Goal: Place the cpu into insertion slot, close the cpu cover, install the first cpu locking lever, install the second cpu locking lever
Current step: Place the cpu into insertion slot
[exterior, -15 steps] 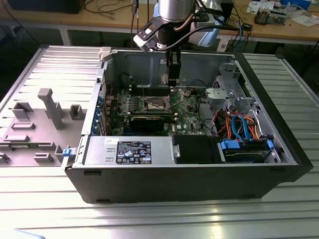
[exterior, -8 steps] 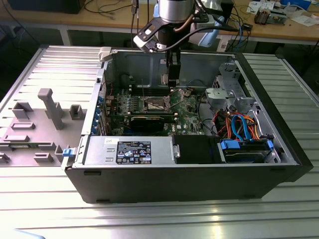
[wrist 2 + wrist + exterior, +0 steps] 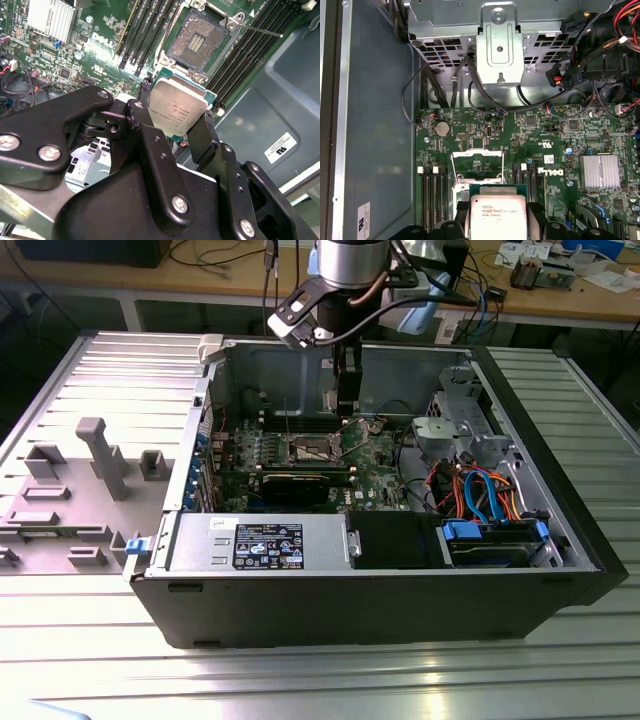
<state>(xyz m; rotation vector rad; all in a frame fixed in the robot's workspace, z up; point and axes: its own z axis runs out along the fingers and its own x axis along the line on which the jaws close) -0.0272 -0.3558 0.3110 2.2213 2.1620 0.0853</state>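
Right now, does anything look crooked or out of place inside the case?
Nothing stands out. The claw grips the cpu squarely by its edges, apart from the bare slot.

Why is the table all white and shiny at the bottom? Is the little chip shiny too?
In the exterior view, light glares off the ribbed metal table in white patches, while the computer case is dim inside. In the second wrist view, the cpu, held in the end effector, gleams softly. In the first wrist view, the heatsink looks washed-out white.
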